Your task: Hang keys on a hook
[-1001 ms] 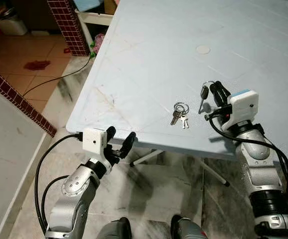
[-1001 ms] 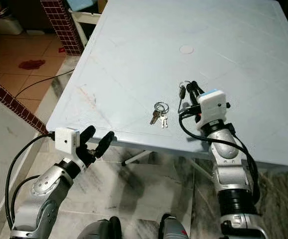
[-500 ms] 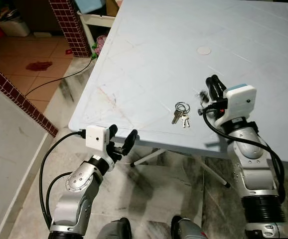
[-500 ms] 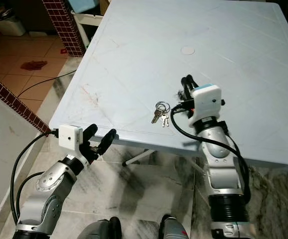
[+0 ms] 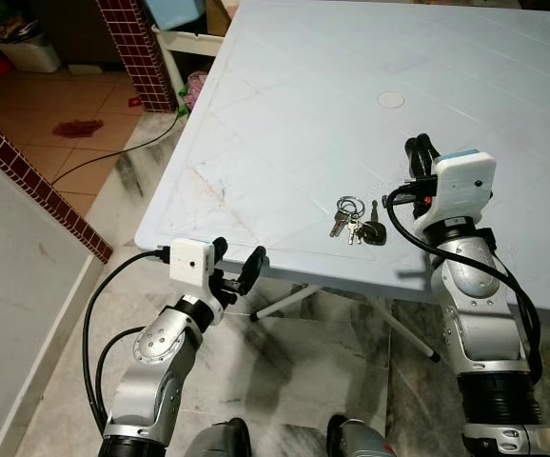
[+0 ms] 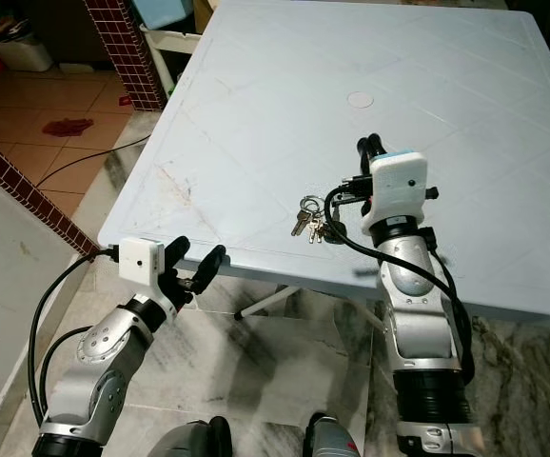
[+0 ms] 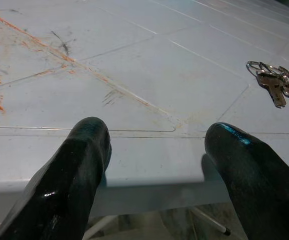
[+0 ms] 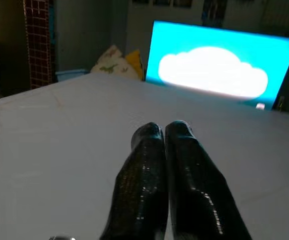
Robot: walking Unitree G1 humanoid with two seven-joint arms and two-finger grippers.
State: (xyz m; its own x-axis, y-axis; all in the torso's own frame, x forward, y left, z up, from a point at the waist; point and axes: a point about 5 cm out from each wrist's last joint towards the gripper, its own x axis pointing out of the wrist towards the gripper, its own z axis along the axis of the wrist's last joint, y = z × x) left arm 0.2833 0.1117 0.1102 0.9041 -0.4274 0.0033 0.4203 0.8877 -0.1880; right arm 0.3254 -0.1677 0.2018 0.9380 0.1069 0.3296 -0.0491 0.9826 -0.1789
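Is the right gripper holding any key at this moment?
No. In the right wrist view the right gripper has its fingers pressed together with nothing between them, and the keys lie on the table.

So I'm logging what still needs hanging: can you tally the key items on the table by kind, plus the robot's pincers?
Silver key bunch on a ring: 1
Black-headed key: 1
Pincers, left pincer and right pincer, neither holding a key: 2
Total: 4
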